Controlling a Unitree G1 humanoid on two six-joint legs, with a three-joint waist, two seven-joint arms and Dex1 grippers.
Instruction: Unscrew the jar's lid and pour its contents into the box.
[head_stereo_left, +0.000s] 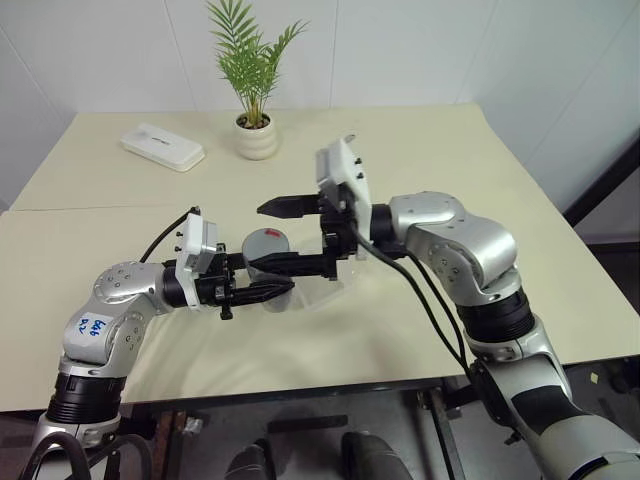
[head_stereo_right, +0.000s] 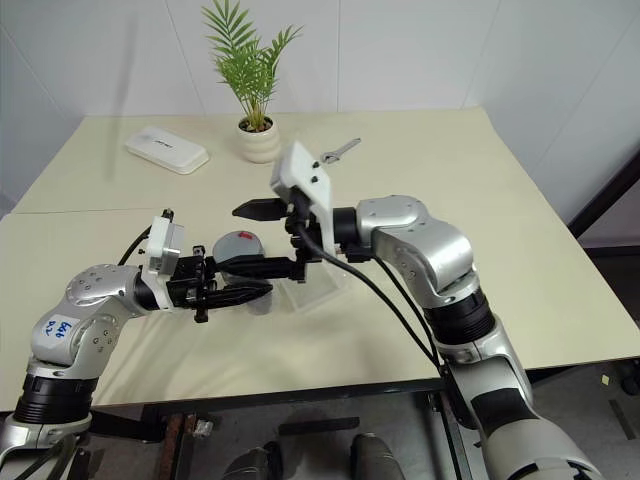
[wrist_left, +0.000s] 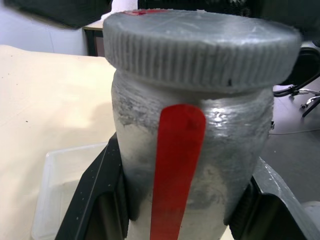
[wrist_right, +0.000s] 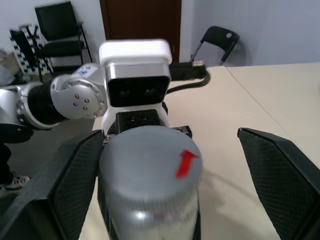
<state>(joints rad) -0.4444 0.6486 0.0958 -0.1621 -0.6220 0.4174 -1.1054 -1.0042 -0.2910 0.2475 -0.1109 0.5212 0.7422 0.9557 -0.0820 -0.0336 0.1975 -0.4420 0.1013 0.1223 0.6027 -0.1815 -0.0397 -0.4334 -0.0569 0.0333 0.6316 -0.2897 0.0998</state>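
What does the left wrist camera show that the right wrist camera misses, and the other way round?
The left wrist view alone shows the long red mark down the jar's side and the clear box on the table below. The right wrist view alone shows the lid's flat top from above, the right tool's open fingers on either side of it, and folding chairs behind. Both show jar, grey lid and beige table.

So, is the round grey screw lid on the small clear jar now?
On: the round grey ribbed lid sits on the small clear jar.
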